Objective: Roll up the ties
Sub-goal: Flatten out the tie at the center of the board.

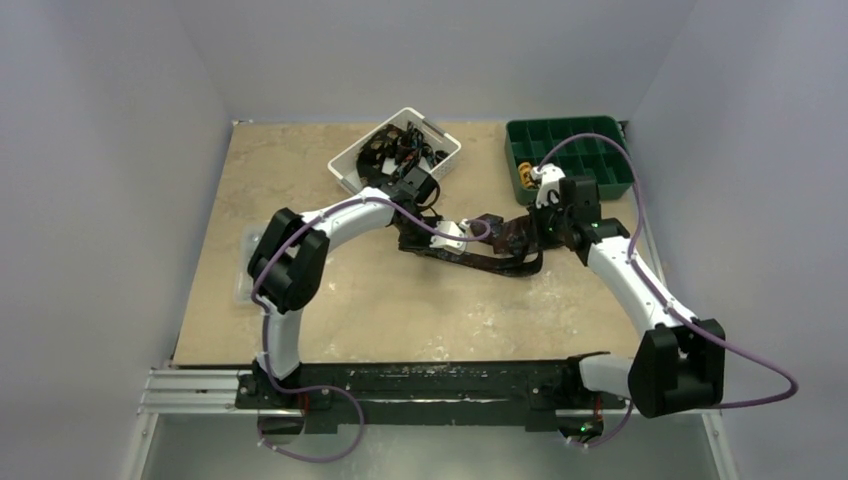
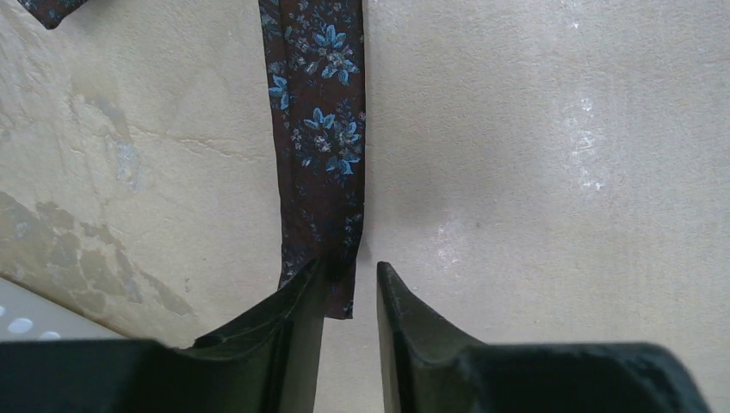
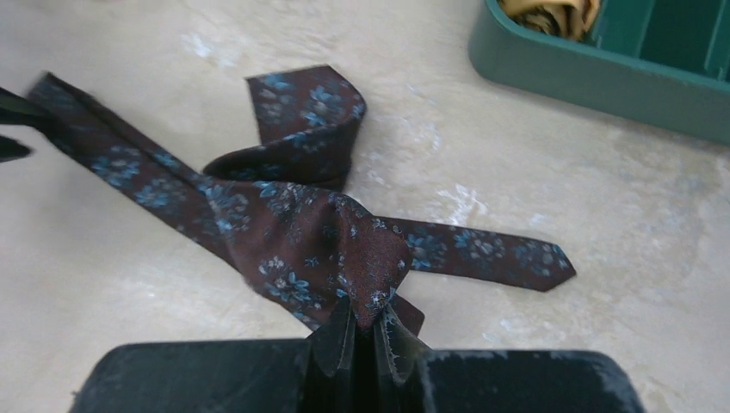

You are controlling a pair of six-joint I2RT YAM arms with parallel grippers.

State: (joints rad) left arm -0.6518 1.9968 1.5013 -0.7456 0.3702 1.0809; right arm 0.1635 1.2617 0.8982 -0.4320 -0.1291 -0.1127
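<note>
One dark brown tie with small blue flowers (image 1: 490, 262) lies crumpled mid-table between my two grippers. My right gripper (image 3: 372, 323) is shut on a raised fold of the tie (image 3: 284, 232); a pointed end (image 3: 516, 258) lies to its right and a wider end (image 3: 306, 103) curls up behind. My left gripper (image 2: 351, 280) hangs low over the tie's narrow strip (image 2: 317, 146). The strip's cut end lies against the inner side of the left finger (image 2: 297, 314), and a gap of bare table shows before the other finger. In the overhead view the left gripper (image 1: 430, 248) is at the tie's left end and the right gripper (image 1: 528, 238) at its right.
A white basket (image 1: 350, 168) holding a dark tangle stands at the back centre. A green compartment tray (image 1: 512, 150), whose near wall (image 3: 585, 82) shows in the right wrist view, sits back right with a yellowish roll (image 3: 551, 13) in one cell.
</note>
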